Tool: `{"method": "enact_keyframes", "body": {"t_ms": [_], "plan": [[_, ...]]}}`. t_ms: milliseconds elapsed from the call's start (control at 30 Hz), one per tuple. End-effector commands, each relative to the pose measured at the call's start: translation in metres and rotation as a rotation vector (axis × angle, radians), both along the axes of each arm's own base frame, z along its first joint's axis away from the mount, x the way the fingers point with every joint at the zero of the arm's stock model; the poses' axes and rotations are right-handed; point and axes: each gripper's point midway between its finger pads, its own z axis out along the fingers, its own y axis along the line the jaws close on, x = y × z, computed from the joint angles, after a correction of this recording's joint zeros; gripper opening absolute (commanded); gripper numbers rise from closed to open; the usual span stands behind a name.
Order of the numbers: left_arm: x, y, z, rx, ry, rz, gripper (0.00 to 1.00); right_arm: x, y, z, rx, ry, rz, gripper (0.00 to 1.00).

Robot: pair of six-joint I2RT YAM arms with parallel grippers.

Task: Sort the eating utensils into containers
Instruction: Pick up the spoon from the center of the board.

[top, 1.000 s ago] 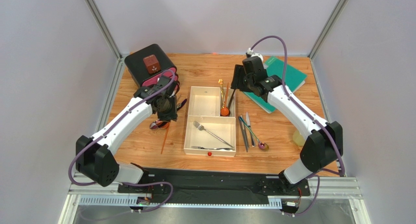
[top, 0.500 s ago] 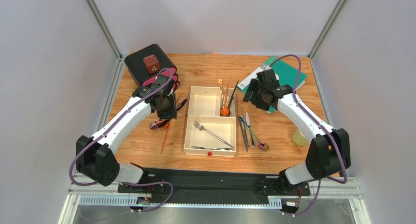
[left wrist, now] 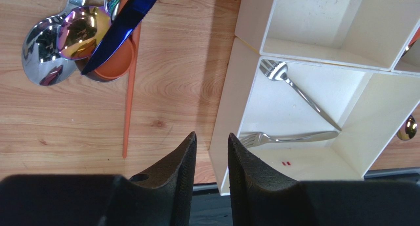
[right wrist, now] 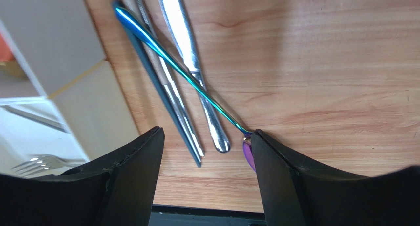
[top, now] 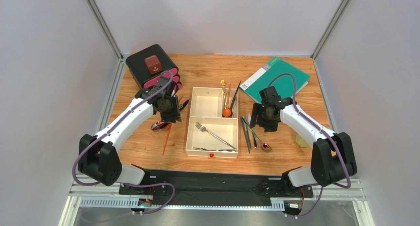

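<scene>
The cream-white tray [top: 190,123] has two silver forks [top: 213,133] in its large compartment, and a gold spoon, an orange spoon [top: 227,111] and a leaning black chopstick [top: 235,94] in its narrow back-right one. My right gripper [top: 260,123] is open and empty above a silver knife [right wrist: 190,54], grey chopsticks [right wrist: 162,93] and a blue-green spoon [right wrist: 172,63] lying right of the tray. My left gripper [top: 170,115] hovers left of the tray with its jaws a little apart and empty [left wrist: 211,136]. A silver spoon [left wrist: 39,54], iridescent spoon [left wrist: 81,31], blue knife [left wrist: 121,24] and orange chopstick [left wrist: 130,98] lie there.
A black box with pink drawers [top: 148,63] stands at the back left, close behind my left arm. A green book [top: 283,76] lies at the back right. A pale yellow cup [top: 301,139] stands near the right edge.
My right gripper let go of the black chopstick in the narrow compartment, then swung away and came down toward the near side over the utensils right of the tray. The left arm barely moved.
</scene>
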Motion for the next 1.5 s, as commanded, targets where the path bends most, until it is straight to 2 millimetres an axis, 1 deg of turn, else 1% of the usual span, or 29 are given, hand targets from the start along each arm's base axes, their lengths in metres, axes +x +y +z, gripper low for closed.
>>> {"method": "enact_keyframes", "body": {"t_ms": [0,33,67,100,200,233,333,433,467,533,567,600,633,667,767,800,833,867,1000,1033,1200,1233,1333,1400,1467], "plan": [[0.006,-0.009,0.003,-0.052,-0.005,0.016,0.36,0.003,0.004,-0.017,0.006,0.007,0.091,0.69],[0.006,-0.010,0.002,-0.054,0.002,0.012,0.36,0.005,0.004,-0.019,0.008,0.001,0.096,0.68],[0.006,-0.013,0.002,-0.063,0.008,0.007,0.35,0.012,0.006,-0.020,0.009,-0.033,0.111,0.68],[0.006,-0.013,0.001,-0.064,0.012,0.004,0.34,0.015,0.004,-0.024,-0.007,-0.038,0.114,0.67],[0.001,-0.011,0.000,-0.063,0.012,0.010,0.34,0.023,0.003,-0.032,-0.034,-0.036,0.146,0.66],[-0.001,-0.010,-0.001,-0.062,0.015,0.013,0.34,0.024,0.004,-0.040,-0.044,-0.006,0.157,0.66],[-0.004,-0.007,-0.001,-0.057,0.009,0.020,0.34,0.027,0.002,-0.056,-0.073,0.038,0.162,0.64],[-0.005,-0.005,-0.001,-0.049,0.010,0.018,0.33,0.029,0.006,-0.064,-0.062,0.080,0.146,0.62],[-0.005,-0.004,-0.001,-0.046,0.010,0.018,0.33,0.033,0.007,-0.063,-0.062,0.076,0.144,0.60],[-0.004,-0.003,0.001,-0.037,0.003,0.019,0.33,0.035,0.006,-0.065,-0.069,0.081,0.131,0.56],[-0.004,-0.002,0.002,-0.036,-0.003,0.019,0.33,0.036,0.004,-0.066,-0.083,0.080,0.126,0.54],[-0.003,-0.002,0.002,-0.032,-0.006,0.020,0.33,0.036,0.004,-0.066,-0.082,0.080,0.123,0.45],[-0.002,-0.002,0.003,-0.029,-0.011,0.017,0.33,0.036,0.004,-0.067,-0.083,0.085,0.122,0.41],[-0.001,-0.002,0.002,-0.026,-0.008,0.014,0.33,0.040,0.000,-0.066,-0.112,0.074,0.109,0.33],[0.003,-0.003,0.001,-0.018,-0.003,0.000,0.33,0.040,-0.003,-0.065,-0.123,0.076,0.093,0.21],[0.004,-0.004,0.002,-0.019,-0.005,-0.004,0.33,0.039,-0.003,-0.064,-0.125,0.076,0.091,0.09],[0.005,-0.004,0.001,-0.017,-0.003,-0.010,0.33,0.038,-0.004,-0.064,-0.128,0.079,0.087,0.05],[0.006,-0.005,0.002,-0.016,-0.003,-0.014,0.33,0.038,-0.006,-0.061,-0.134,0.075,0.084,0.02],[0.011,-0.007,0.002,-0.013,-0.005,-0.025,0.33,0.033,-0.007,-0.056,-0.138,0.094,0.084,0.00],[0.012,-0.007,0.001,-0.010,-0.003,-0.027,0.33,0.028,-0.009,-0.056,-0.144,0.115,0.086,0.00],[0.016,-0.009,0.002,-0.012,-0.001,-0.042,0.32,0.025,-0.007,-0.044,-0.129,0.105,0.092,0.00],[0.016,-0.010,0.001,-0.011,0.000,-0.045,0.32,0.027,-0.006,-0.038,-0.123,0.089,0.093,0.00],[0.017,-0.010,0.001,-0.010,-0.001,-0.046,0.32,0.026,-0.006,-0.029,-0.122,0.084,0.091,0.00],[0.017,-0.010,0.002,-0.013,-0.003,-0.047,0.33,0.027,-0.002,-0.022,-0.106,0.082,0.101,0.00],[0.018,-0.011,0.001,-0.012,0.002,-0.046,0.32,0.033,0.002,-0.015,-0.097,0.069,0.108,0.00]]}}
